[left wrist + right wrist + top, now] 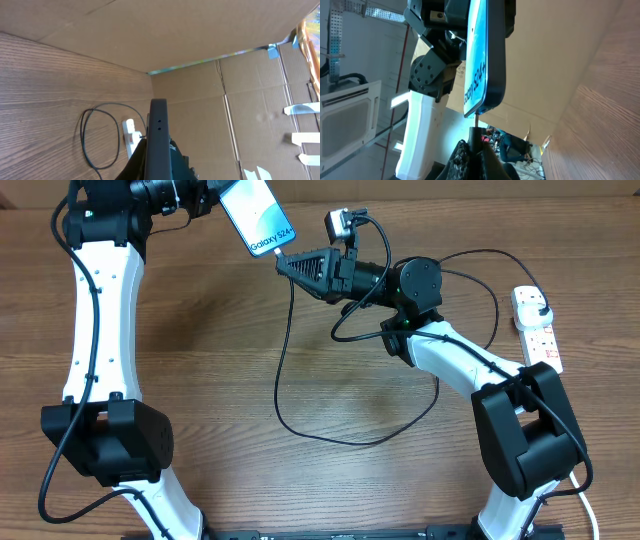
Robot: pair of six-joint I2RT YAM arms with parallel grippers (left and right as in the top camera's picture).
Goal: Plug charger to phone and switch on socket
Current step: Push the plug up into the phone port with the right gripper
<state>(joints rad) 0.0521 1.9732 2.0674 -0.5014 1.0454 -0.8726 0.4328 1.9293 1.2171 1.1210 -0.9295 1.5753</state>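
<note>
My left gripper (215, 198) is shut on the phone (258, 217) and holds it raised at the table's back, screen up and lit blue-white. In the left wrist view the phone (158, 135) shows edge-on between the fingers. My right gripper (288, 263) is shut on the charger's connector tip (476, 131), held right at the phone's lower edge (482, 60). The black charger cable (290, 370) loops down over the table and back to its plug (541, 311) in the white socket strip (537, 330) at the right, which also shows in the left wrist view (131, 135).
Cardboard walls (210, 55) stand behind the wooden table (300, 480). The arm bases sit at the front left (105, 440) and front right (525, 435). The socket's thick white cord (588, 515) runs off the front right.
</note>
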